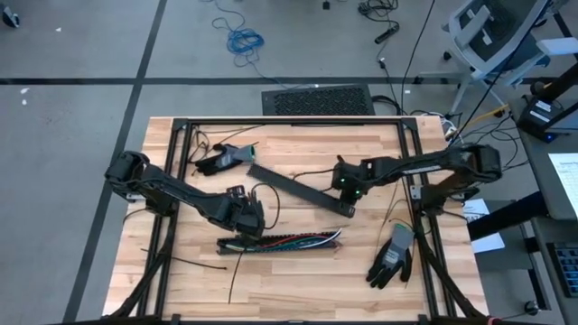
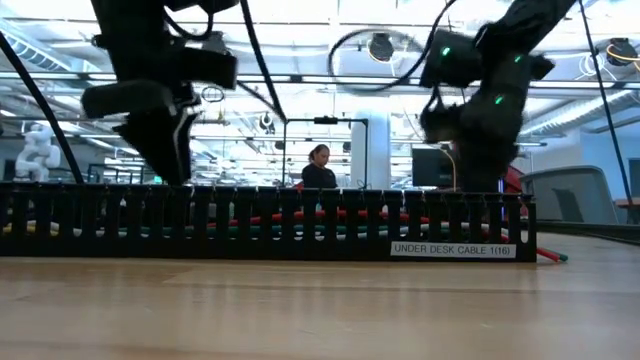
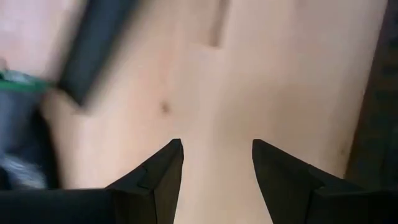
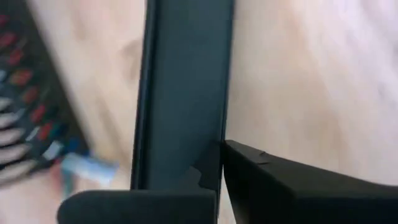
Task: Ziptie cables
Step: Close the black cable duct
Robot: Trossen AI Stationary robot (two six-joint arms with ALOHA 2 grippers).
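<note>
The cables [image 1: 289, 240] are coloured wires, red, green and white, lying inside a black slotted duct [image 1: 237, 245] near the table's middle. They show through its slots in the low view [image 2: 330, 215] and at the edge of the right wrist view [image 4: 25, 93]. My left gripper [image 1: 249, 217] hangs open just on the far side of the duct's left part, over bare wood [image 3: 214, 155]. My right gripper [image 1: 348, 188] is at the right end of a long flat black strip [image 1: 293, 187] that lies slantwise on the table beyond the duct. My right gripper is shut on the black strip near its right end [image 4: 186, 137], with one thin edge of the strip between the two fingers [image 4: 267, 174]. The fingers come from above, pointing down, and lie one over the strip's face and the other just outside that edge. Whether that end is lifted off the wood cannot be told.
A black-and-grey glove [image 1: 393, 257] lies near the table's right near corner and another [image 1: 223, 158] near the far left. Thin black zip ties [image 1: 190, 263] lie on the wood near the duct's left end. A person [image 2: 318, 168] stands in the room beyond the table.
</note>
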